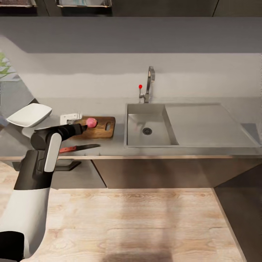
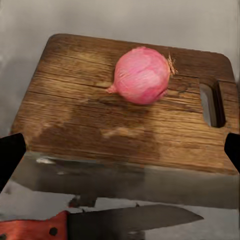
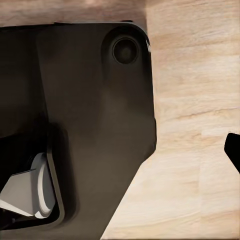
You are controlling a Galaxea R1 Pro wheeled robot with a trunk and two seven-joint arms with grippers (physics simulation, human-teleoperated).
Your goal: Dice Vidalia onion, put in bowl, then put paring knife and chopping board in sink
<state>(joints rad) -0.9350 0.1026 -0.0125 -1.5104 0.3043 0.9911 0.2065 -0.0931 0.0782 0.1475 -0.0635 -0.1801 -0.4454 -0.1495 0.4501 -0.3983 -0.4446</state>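
The onion [image 2: 142, 75] sat on the chopping board [image 2: 100, 125], out of the sink [image 1: 147, 125], so cutting came next. The left gripper [image 1: 84, 128] was spread wide and empty beside it. It probably had to grab the paring knife [image 1: 78, 147], lying just in front of the board.

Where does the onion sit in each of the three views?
Head view: the onion lies on the chopping board, left of the sink, just ahead of the left end effector.
Left wrist view: the onion is on the board, upper middle of the picture.
Right wrist view: not in it.
Shared landmark: the board's handle slot, beside the onion.
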